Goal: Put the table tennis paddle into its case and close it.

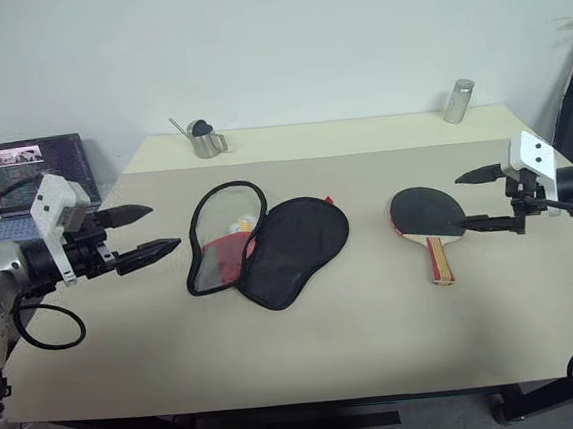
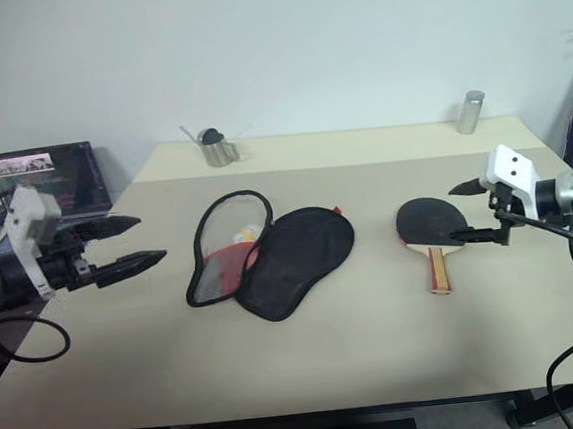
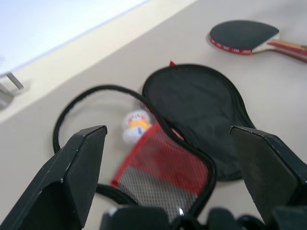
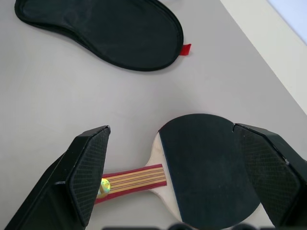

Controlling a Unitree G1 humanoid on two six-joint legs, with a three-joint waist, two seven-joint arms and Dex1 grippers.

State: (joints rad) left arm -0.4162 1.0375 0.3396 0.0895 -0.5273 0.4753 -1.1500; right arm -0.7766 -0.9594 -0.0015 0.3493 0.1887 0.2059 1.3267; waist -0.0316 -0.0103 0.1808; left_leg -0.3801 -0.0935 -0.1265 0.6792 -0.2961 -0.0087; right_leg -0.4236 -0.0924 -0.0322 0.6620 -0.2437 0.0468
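matt rubber paddle (image 4: 208, 163) with wooden handle; soft cloth case (image 1: 295, 249) (mesh pocket); smooth matt table (image 1: 308, 343).

Case (image 1: 269, 244) lying open mid-table, paddle (image 1: 427, 217) right of it, well apart

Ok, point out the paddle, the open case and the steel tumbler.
table tennis paddle (image 1: 425, 211): left eye view, on the black blade.
case (image 1: 292, 249): left eye view, on the folded-back black flap.
steel tumbler (image 1: 458, 101): left eye view, on its side wall.
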